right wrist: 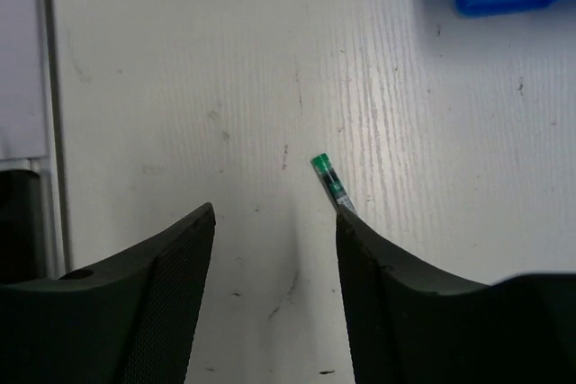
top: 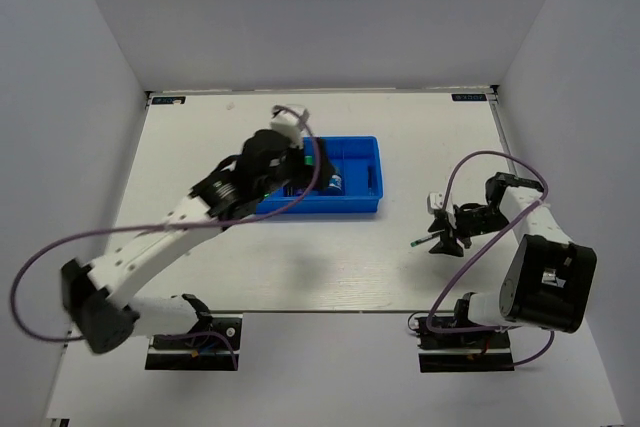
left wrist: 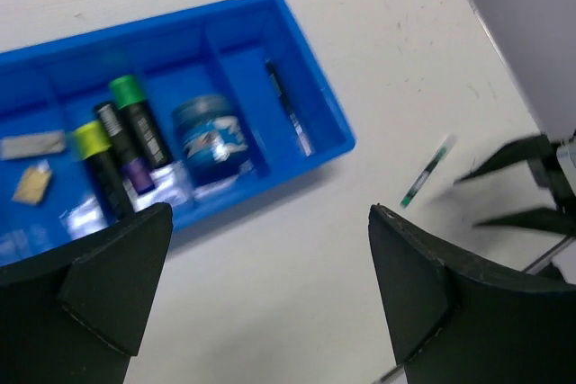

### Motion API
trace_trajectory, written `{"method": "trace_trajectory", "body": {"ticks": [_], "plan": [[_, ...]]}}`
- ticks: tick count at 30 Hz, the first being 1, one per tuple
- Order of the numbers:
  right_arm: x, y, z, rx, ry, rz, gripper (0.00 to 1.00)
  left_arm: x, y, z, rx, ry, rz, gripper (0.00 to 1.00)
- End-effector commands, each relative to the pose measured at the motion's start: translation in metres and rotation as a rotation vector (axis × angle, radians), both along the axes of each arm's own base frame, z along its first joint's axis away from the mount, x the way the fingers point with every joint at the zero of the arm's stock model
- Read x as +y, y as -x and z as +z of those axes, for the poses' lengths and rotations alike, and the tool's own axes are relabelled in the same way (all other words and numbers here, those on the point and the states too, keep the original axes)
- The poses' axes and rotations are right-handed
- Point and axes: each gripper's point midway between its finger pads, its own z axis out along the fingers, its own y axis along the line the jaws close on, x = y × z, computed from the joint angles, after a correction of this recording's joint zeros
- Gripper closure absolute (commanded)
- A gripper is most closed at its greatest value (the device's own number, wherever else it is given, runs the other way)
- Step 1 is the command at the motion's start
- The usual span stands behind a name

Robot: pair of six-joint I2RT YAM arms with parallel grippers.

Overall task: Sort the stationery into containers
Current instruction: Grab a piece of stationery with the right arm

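1. Left gripper (left wrist: pixel 270 213): jaws wide apart, empty, above the tray (left wrist: pixel 335 123). I judge it is free because the markers (left wrist: pixel 135 128) and tape (left wrist: pixel 209 132) sit in compartments.
2. Right gripper (right wrist: pixel 274 213): jaws parted. The pen (right wrist: pixel 331 184) is against one finger, unclamped, well apart from the tray. I'd grab it next.

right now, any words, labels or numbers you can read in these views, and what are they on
Nothing here reads clearly.
On the far-left corner sticker: print too small to read.
On the far-right corner sticker: print too small to read.
On the tape roll in the blue tray: white print, blurred, unreadable.
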Motion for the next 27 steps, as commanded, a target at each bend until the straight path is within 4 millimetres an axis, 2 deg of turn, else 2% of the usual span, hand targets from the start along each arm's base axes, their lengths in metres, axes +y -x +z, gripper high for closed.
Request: {"method": "trace_trajectory", "body": {"ticks": [1, 2, 3, 4, 5, 6, 7, 9, 11, 12, 13, 19, 23, 27], "plan": [[-0.008, -0.030, -0.013, -0.255, 0.081, 0.091, 0.40, 0.065, 0.039, -0.014, 0.002, -0.134, 0.022, 0.00], [-0.010, -0.035, -0.015, -0.261, 0.097, 0.079, 0.40, 0.080, 0.041, -0.016, 0.000, -0.152, 0.050, 0.00], [-0.011, -0.035, -0.018, -0.260, 0.115, 0.098, 0.40, 0.101, 0.051, -0.034, 0.037, -0.221, 0.080, 0.00], [-0.014, -0.045, -0.018, -0.260, 0.129, 0.130, 0.40, 0.119, 0.062, -0.023, -0.005, -0.189, 0.104, 0.00], [-0.014, -0.039, -0.018, -0.216, 0.120, 0.144, 0.43, 0.128, 0.068, -0.025, -0.008, -0.194, 0.118, 0.00], [-0.015, -0.041, -0.023, -0.198, 0.116, 0.170, 0.44, 0.144, 0.076, -0.042, 0.027, -0.234, 0.142, 0.00], [-0.023, -0.055, -0.020, -0.204, 0.154, 0.177, 0.48, 0.158, 0.086, -0.040, 0.005, -0.207, 0.163, 0.00], [-0.032, -0.067, -0.023, -0.202, 0.193, 0.190, 0.50, 0.184, 0.102, -0.057, 0.035, -0.223, 0.210, 0.00], [-0.035, -0.073, -0.029, -0.190, 0.200, 0.189, 0.51, 0.197, 0.110, -0.066, 0.059, -0.247, 0.235, 0.00], [-0.037, -0.080, -0.025, -0.202, 0.214, 0.198, 0.51, 0.204, 0.115, -0.071, 0.056, -0.243, 0.249, 0.00], [-0.038, -0.078, -0.025, -0.188, 0.221, 0.211, 0.51, 0.213, 0.120, -0.078, 0.076, -0.270, 0.268, 0.00], [-0.043, -0.070, -0.047, -0.129, 0.264, 0.264, 0.54, 0.234, 0.135, -0.094, 0.095, -0.311, 0.307, 0.00], [-0.042, -0.057, -0.053, -0.087, 0.268, 0.291, 0.54, 0.240, 0.140, -0.100, 0.100, -0.322, 0.322, 0.00], [-0.044, -0.054, -0.064, -0.088, 0.294, 0.301, 0.55, 0.244, 0.141, -0.104, 0.098, -0.325, 0.333, 0.00]]}}
